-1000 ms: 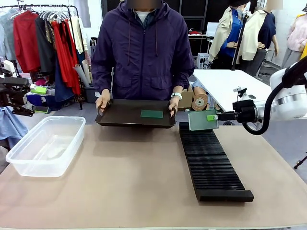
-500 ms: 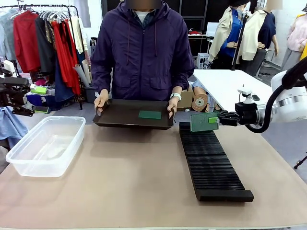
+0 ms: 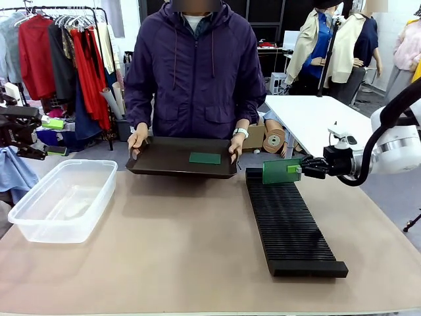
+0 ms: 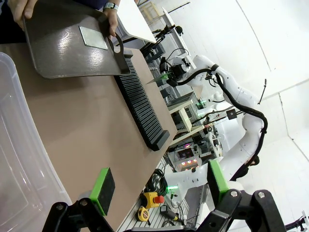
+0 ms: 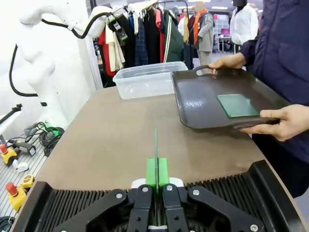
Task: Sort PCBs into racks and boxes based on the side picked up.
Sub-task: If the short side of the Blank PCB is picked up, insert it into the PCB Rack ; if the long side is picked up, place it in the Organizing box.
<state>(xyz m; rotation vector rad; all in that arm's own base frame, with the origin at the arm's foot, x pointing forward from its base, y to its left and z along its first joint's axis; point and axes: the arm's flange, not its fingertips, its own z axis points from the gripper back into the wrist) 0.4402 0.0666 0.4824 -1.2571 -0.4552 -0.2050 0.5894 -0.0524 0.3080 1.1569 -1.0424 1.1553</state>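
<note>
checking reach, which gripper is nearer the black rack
Right. The right gripper holds a PCB above the rack; the left gripper hangs far off, beyond the clear box.

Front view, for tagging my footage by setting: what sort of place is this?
Likely a robotics lab rather than a factory: a white robot arm works at a table across from a person, an emergency-stop button lies on a slatted metal surface, and a clothes rail stands behind.

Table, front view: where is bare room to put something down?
The widest bare stretch of table lies between the clear tub and the rack, nearer than the held tray. A strip runs right of the rack. Crowded: the rack's far end, where the right claw holds a PCB.
</note>
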